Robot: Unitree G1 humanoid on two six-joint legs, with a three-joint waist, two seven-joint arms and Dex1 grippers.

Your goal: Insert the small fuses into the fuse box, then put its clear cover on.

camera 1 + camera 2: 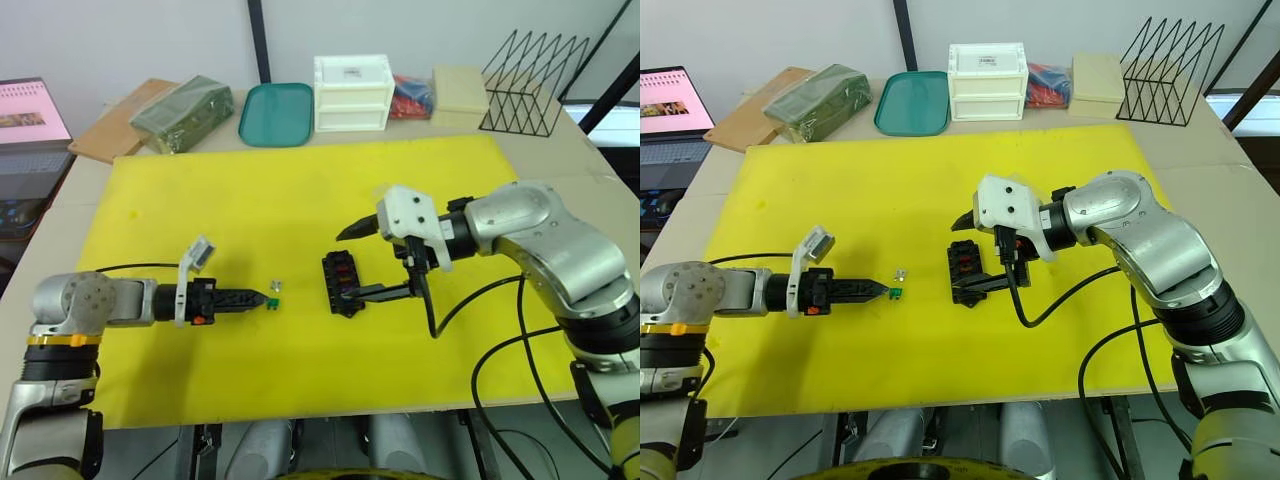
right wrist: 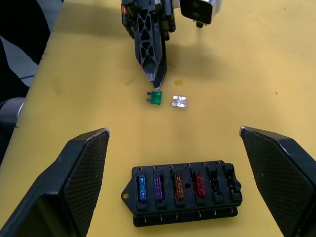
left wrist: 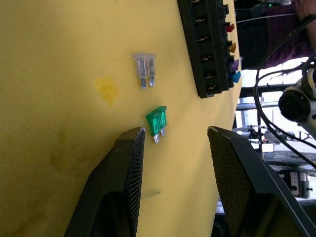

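Note:
The black fuse box [image 2: 182, 192] lies mid-mat, with blue, purple, amber and red small fuses in several slots and two end slots empty. My right gripper [image 1: 352, 262] hangs over it, open wide, one finger on each side of the box [image 1: 342, 283]. To the box's left, a green fuse [image 3: 157, 121] and a clear fuse [image 3: 144, 68] lie loose on the yellow mat [image 1: 300, 200]. My left gripper [image 3: 175, 133] is open and low over the mat, its tips right at the green fuse [image 1: 272, 300] without holding it. The clear cover lies on the mat behind my right gripper, partly hidden by it.
Along the table's back edge stand a white drawer box [image 1: 353, 92], a green tray [image 1: 277, 113], a green packet [image 1: 185, 112], a cream box [image 1: 460, 90] and a black wire rack [image 1: 533, 82]. A laptop [image 1: 30, 120] sits far left. Black cables [image 1: 430, 315] hang from my right arm.

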